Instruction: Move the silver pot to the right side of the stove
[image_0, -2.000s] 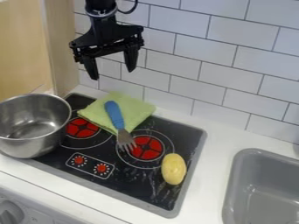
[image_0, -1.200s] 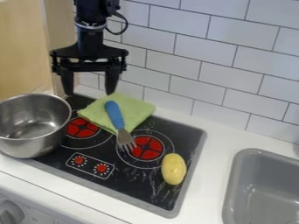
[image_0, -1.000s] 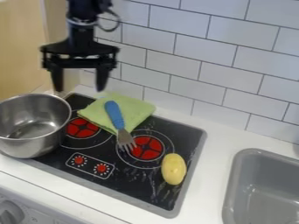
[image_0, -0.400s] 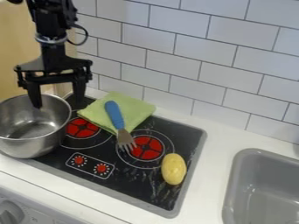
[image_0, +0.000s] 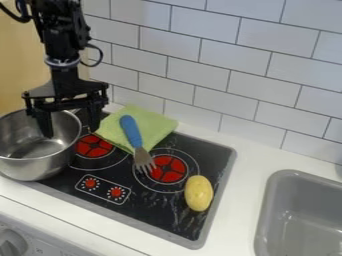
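Observation:
My gripper (image_0: 71, 129) hangs open at the pot's right rear rim. Its left finger shows against the pot's inside and its right finger is outside, right of the rim. Whether either touches the metal I cannot tell. The silver pot (image_0: 41, 166) stands upright at the left edge of the stove (image_0: 150, 210), partly over its left side. The stove's right side holds a yellow potato-like object (image_0: 198, 193).
A green cloth (image_0: 155, 124) lies at the stove's back, with a blue-handled fork (image_0: 131, 131) across it. Behind rises a white tiled wall (image_0: 220, 70). A grey sink (image_0: 264, 212) is set into the counter at the right.
Over the earlier frames my gripper has moved left and down to the pot's rim, with a slight shift right and lower at the last. The pot has stayed in place.

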